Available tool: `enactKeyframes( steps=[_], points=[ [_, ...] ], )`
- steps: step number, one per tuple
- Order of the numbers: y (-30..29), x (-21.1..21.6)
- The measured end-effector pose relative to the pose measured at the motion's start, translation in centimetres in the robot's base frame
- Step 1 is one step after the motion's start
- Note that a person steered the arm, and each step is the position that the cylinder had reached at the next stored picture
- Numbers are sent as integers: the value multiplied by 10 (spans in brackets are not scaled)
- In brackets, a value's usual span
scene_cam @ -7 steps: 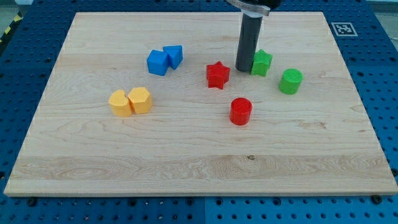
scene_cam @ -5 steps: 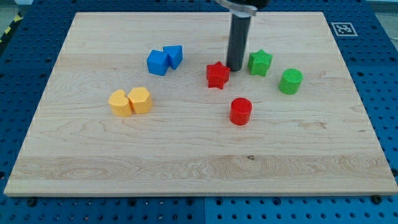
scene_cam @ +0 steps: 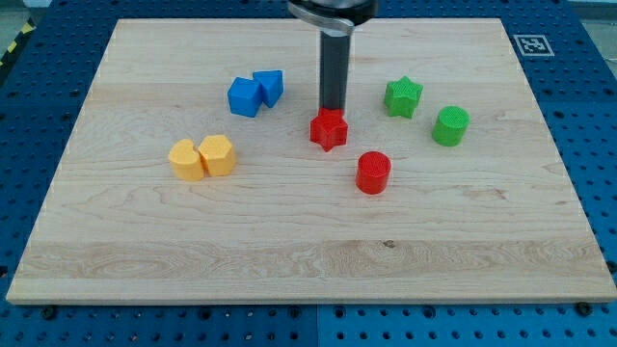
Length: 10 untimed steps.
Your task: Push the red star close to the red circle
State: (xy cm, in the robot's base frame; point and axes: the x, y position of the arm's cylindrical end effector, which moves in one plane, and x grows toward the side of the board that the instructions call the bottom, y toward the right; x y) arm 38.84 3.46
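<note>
The red star [scene_cam: 329, 129] lies near the board's middle. The red circle [scene_cam: 373, 173] stands just below and to the right of it, a small gap apart. My tip [scene_cam: 333, 110] is at the star's top edge, touching it or very near; the dark rod rises straight up from there to the view's top.
Two blue blocks [scene_cam: 254, 93] sit to the star's upper left. Two yellow blocks [scene_cam: 201, 156] sit at the left. A green star [scene_cam: 403, 97] and a green cylinder [scene_cam: 450, 126] sit at the right. The wooden board [scene_cam: 308, 260] lies on a blue pegboard.
My tip moved left from beside the green star to the red star's top edge. The red star shifted slightly down and left.
</note>
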Motion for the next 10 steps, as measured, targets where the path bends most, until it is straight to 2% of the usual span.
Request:
enactKeyframes(
  steps=[1, 5, 7, 8, 10],
  points=[
    [13, 0],
    [-89, -8],
    [-83, 2],
    [-71, 19],
    [-33, 19]
  ],
)
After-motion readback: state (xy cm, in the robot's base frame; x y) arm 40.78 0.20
